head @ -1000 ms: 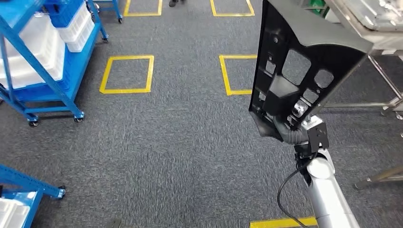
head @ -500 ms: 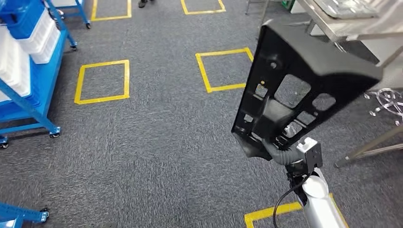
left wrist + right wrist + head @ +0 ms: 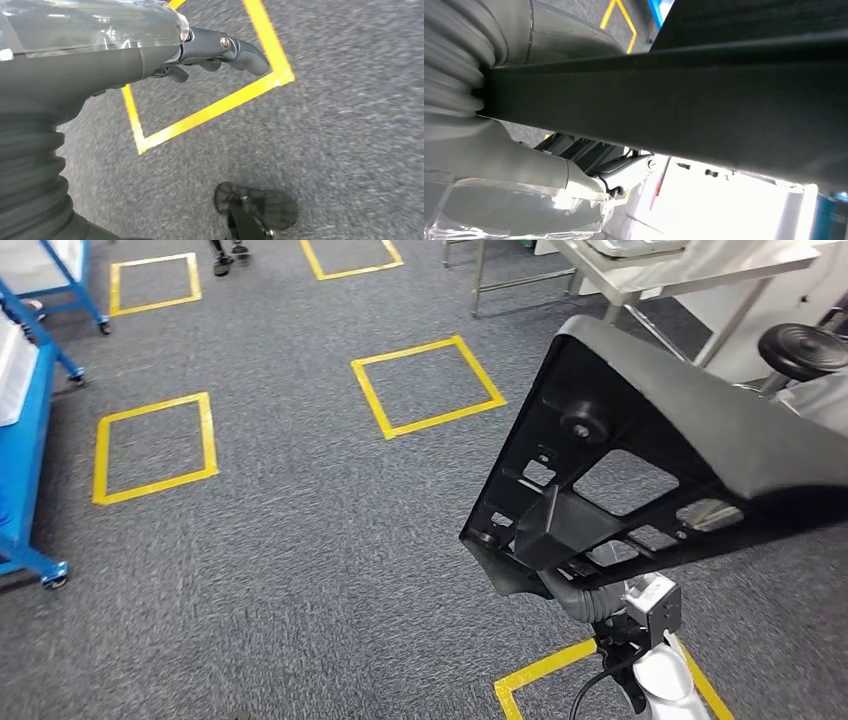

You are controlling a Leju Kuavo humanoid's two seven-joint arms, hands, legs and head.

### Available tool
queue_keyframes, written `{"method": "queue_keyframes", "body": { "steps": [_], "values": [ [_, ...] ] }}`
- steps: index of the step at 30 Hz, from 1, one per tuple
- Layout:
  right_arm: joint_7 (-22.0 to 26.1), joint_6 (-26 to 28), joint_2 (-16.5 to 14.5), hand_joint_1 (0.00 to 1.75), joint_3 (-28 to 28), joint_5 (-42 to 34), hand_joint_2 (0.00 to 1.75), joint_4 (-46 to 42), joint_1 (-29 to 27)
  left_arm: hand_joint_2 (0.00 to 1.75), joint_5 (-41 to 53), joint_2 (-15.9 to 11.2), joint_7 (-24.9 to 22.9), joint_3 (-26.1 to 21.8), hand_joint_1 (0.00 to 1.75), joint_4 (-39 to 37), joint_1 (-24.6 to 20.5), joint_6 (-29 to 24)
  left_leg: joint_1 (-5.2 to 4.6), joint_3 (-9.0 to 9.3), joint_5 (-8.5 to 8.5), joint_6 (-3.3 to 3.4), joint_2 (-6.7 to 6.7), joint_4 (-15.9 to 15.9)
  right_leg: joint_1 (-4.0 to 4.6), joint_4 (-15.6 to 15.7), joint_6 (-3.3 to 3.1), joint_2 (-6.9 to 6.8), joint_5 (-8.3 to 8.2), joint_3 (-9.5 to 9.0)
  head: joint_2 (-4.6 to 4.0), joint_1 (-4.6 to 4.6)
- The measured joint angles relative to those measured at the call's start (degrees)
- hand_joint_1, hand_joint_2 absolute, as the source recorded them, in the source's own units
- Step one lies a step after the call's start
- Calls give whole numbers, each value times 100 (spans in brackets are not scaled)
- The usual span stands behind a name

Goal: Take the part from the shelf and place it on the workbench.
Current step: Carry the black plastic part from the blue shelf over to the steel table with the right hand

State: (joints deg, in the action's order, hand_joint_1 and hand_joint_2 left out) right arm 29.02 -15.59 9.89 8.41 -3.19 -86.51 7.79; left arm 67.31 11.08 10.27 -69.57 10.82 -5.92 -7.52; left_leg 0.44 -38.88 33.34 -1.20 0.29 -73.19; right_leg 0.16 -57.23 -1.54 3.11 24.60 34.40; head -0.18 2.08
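Black plastic part point(image 3: 640, 470), with cut-out openings, fills the right of the frame, gripped at its lower edge by the right hand point(image 3: 575, 585). Left hand point(image 3: 200, 47) holds nothing, fingers open and extended over grey carpet point(image 3: 300, 540). Steel table point(image 3: 680, 260) at upper right.

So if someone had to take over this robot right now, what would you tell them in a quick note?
Right hand: grips the large black plastic part by its lower edge and carries it upright in front of the body.
Left hand: holds nothing, fingers open and extended, hanging over the grey carpet with its yellow tape square.
Done: the part is off the shelf; the blue shelf trolley stands at the left.
Left: walk to the steel workbench, ahead on the right, set the part down on it and let go. Mind the part's width when turning.
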Motion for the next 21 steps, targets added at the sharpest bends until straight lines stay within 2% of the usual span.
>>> {"method": "queue_keyframes", "body": {
  "steps": [2, 3, 4, 5, 6, 8, 9, 10, 11, 12, 13, 14, 16, 17, 18, 19, 20, 21],
  "values": [
    [-50, -88, 0, 155, 9, -66, 175, -187, -48, 175, 12, 0, -3, 1, 0, 0, -10, 0, 45, 348, -420, 9, -224, 859, -20, -109, 86, 228, 50, 36, -1, 0],
    [-76, -143, 3, 155, 9, -111, 175, -272, -53, 175, 17, -1, -7, 1, 0, 0, -14, -1, 54, 489, -534, 37, -311, 1172, -30, -146, 135, 323, 63, 62, 0, 0],
    [-105, -203, 7, 155, 9, -161, 175, -356, -54, 175, 21, -2, -12, 1, 0, 0, -19, -2, 56, 588, -594, 76, -376, 1389, -40, -172, 189, 416, 67, 90, -1, 1],
    [-130, -243, 15, 155, 10, -195, 175, -408, -55, 175, 22, -2, -16, 0, 0, 0, -26, -2, 55, 594, -610, 127, -312, 1395, -50, -160, 222, 469, 53, 104, 0, 1],
    [-153, -270, 25, 155, 10, -218, 175, -450, -54, 175, 22, -3, -20, 0, 0, 0, -36, -3, 57, 604, -628, 170, -250, 1413, -49, -177, 247, 431, 62, 119, 0, 2],
    [-193, -304, 51, 155, 11, -253, 175, -517, -15, 175, 22, -1, -23, 0, 0, 0, -45, -4, 71, 613, -655, 241, -123, 1450, -36, -506, 292, 136, 258, 279, -1, 3],
    [-204, -310, 59, 155, 13, -267, 175, -535, 10, 175, 22, -2, -26, 0, 0, 0, -39, -4, 62, 613, -654, 260, -58, 1456, -34, -844, 312, -58, 435, 439, -1, 4],
    [-212, -326, 65, 155, 16, -290, 175, -545, 32, 175, 22, -3, -28, 0, 0, 0, -27, -5, 53, 610, -649, 272, 11, 1456, -41, -1251, 334, -186, 622, 637, -1, 4],
    [-222, -356, 68, 155, 20, -322, 175, -548, 41, 175, 22, -4, -33, -1, 0, 0, -16, -7, 45, 609, -641, 277, 82, 1456, -55, -1602, 350, -245, 750, 810, 0, 4],
    [-234, -402, 75, 155, 26, -367, 175, -549, 42, 175, 21, -7, -39, -2, 0, 0, -12, -10, 40, 610, -632, 279, 151, 1455, -65, -1787, 358, -271, 782, 903, 0, 4],
    [-248, -465, 87, 155, 31, -429, 175, -550, 47, 175, 21, -8, -43, -2, 0, 0, -13, -13, 36, 617, -621, 277, 220, 1455, -72, -1736, 358, -290, 701, 873, 0, 4],
    [-268, -537, 103, 155, 38, -503, 175, -556, 59, 175, 20, -7, -46, -2, 0, 0, -17, -16, 32, 631, -609, 270, 283, 1455, -72, -1453, 346, -320, 532, 723, 0, 4],
    [-297, -666, 137, 155, 57, -637, 175, -590, 98, 175, 11, -2, -48, -2, 0, 0, -28, -17, 16, 673, -577, 241, 396, 1455, -18, -605, 275, -573, 197, 264, 0, 4],
    [-308, -714, 148, 155, 74, -685, 175, -616, 119, 175, 4, 2, -48, -2, 0, 0, -32, -18, 8, 690, -561, 218, 444, 1456, 21, -309, 232, -695, 120, 112, 0, 4],
    [-311, -748, 156, 155, 93, -711, 175, -641, 136, 175, -4, 4, -49, -3, 0, 0, -34, -19, 3, 705, -545, 191, 495, 1458, 59, -152, 194, -780, 104, 39, 0, 4],
    [-312, -773, 161, 155, 116, -727, 175, -662, 146, 175, -9, 9, -49, -3, 0, 0, -36, -19, 0, 721, -532, 162, 554, 1467, 87, -125, 166, -773, 127, 39, -1, 4],
    [-314, -789, 165, 155, 140, -731, 175, -685, 146, 175, -13, 16, -50, -5, 0, 0, -41, -18, 1, 748, -519, 131, 619, 1482, 90, -102, 141, -692, 118, 36, 0, 4],
    [-318, -795, 167, 155, 163, -722, 175, -717, 136, 175, -13, 22, -50, -7, 0, 0, -50, -14, 6, 772, -494, 98, 615, 1475, 75, -69, 116, -621, 104, 14, 0, 3]
  ]
}}
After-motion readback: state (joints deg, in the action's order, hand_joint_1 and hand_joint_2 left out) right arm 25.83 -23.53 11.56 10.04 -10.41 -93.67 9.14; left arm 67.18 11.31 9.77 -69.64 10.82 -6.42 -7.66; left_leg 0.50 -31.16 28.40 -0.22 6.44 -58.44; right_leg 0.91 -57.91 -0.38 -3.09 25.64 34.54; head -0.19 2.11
